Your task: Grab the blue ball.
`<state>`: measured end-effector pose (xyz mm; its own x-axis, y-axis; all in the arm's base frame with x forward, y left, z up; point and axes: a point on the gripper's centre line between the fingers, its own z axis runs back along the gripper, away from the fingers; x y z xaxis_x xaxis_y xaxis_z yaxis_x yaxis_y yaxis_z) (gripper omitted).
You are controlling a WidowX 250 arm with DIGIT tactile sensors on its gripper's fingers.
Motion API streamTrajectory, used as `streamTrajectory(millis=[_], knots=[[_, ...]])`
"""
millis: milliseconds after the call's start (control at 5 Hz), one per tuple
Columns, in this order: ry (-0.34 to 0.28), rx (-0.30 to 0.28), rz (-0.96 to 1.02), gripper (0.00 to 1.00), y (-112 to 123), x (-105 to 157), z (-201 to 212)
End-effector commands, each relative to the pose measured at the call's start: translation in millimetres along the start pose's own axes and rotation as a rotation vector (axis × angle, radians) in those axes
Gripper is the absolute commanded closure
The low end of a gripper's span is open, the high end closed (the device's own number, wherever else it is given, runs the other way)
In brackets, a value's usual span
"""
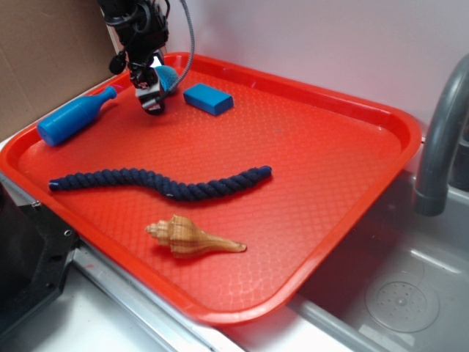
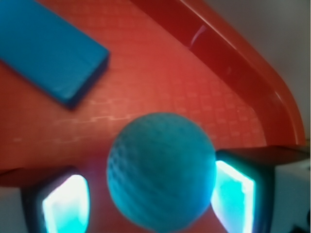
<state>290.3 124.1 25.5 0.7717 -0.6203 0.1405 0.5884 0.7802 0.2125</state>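
The blue ball [image 1: 171, 78], teal with a knitted surface, rests on the red tray [image 1: 330, 176] near its far-left rim. My gripper [image 1: 152, 92] is lowered over it. In the wrist view the ball [image 2: 161, 170] sits between the two fingers of my gripper [image 2: 150, 201]. The right finger pad [image 2: 235, 196] touches the ball's side. The left finger pad [image 2: 65, 204] stands a small gap away from it. The jaws are open around the ball.
A flat blue block [image 1: 208, 98] lies just right of the ball in the exterior view, but up and to the left of it in the wrist view [image 2: 48, 48]. A blue bottle-shaped pin [image 1: 73, 117], a dark blue rope [image 1: 161, 183] and a seashell [image 1: 192, 238] lie on the tray. The tray rim [image 2: 252, 82] is close behind. A grey faucet [image 1: 440, 132] stands to the right.
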Motion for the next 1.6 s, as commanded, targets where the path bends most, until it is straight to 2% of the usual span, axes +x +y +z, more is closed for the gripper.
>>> streamTrajectory(millis=[0, 200, 400, 600, 800, 1000, 1200, 1400], knots=[[0.02, 0.025, -0.006, 1.0, 10, 12, -2], [0.052, 0.025, 0.005, 1.0, 8, 12, -3], [0.205, 0.079, 0.138, 1.0, 6, 9, 3], [0.228, 0.09, 0.27, 1.0, -2, 7, 21], [0.242, 0.075, 0.406, 1.0, -16, 6, 50], [0.227, -0.028, 0.55, 1.0, -43, 10, 94], [0.195, -0.109, 0.597, 1.0, -66, 17, 135], [0.171, -0.163, 0.574, 1.0, -90, 25, 166]])
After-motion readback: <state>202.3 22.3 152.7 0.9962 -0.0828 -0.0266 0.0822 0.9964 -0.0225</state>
